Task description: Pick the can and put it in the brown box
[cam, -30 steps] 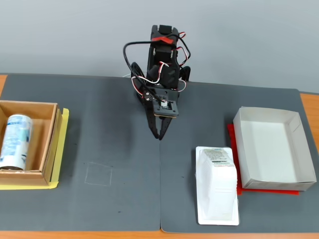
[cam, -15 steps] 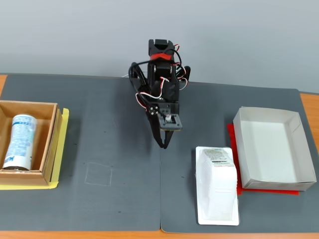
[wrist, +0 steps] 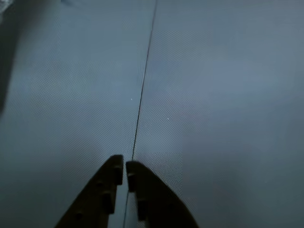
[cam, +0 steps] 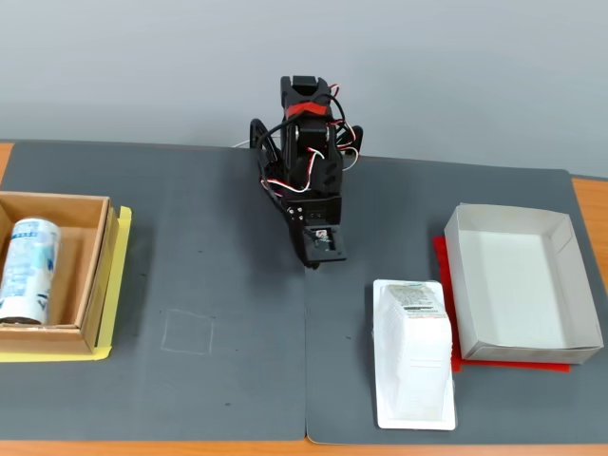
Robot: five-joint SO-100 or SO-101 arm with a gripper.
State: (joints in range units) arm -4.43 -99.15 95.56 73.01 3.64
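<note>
The can (cam: 28, 269), white and light blue, lies on its side inside the brown box (cam: 95, 275) at the left edge of the fixed view. My gripper (cam: 309, 263) is folded down near the arm's base at the middle of the table, far from the box. In the wrist view my gripper (wrist: 124, 166) has its two dark fingers nearly touching, empty, above the grey mat seam. The can and box are out of the wrist view.
A white plastic package (cam: 413, 351) lies at the front right. A white tray-like box (cam: 560, 285) stands on a red sheet at the far right. A yellow sheet (cam: 119, 285) lies under the brown box. The dark grey mat (cam: 218, 285) covers the table.
</note>
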